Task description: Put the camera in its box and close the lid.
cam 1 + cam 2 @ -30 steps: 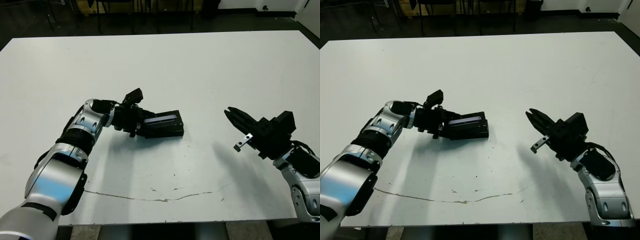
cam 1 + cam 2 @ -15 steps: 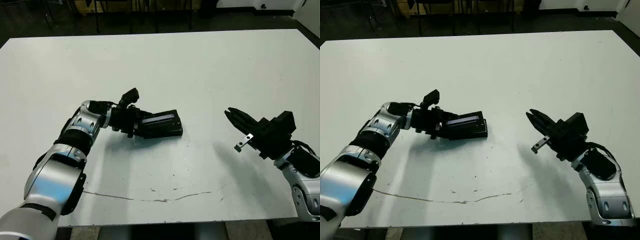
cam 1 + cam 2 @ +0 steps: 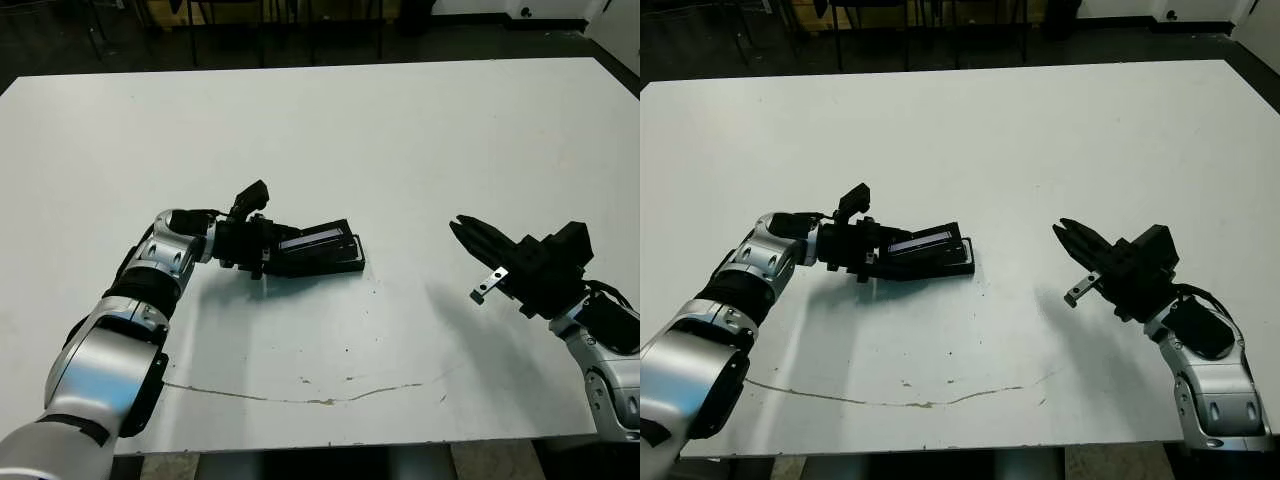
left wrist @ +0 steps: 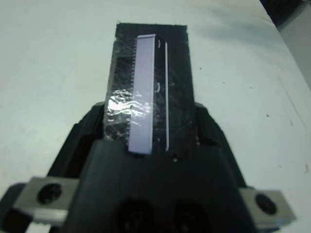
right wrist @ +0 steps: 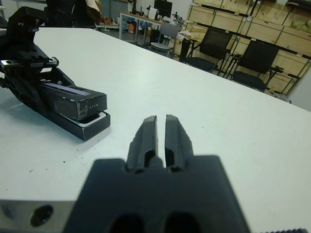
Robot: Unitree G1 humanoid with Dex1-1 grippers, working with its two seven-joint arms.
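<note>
Two black fingers of the left gripper (image 3: 262, 249) clamp the flat black lid (image 4: 150, 92), tilted over the shallow white-lined box (image 5: 91, 125) just ahead. Level and align its edges before pressing. Right gripper (image 5: 161, 133), fingers together, hangs well apart.

Lid (image 3: 322, 243) tilted atop box (image 3: 330, 264), left pincer (image 3: 268, 252) at its end; right pincer (image 3: 466, 233) well apart.
</note>
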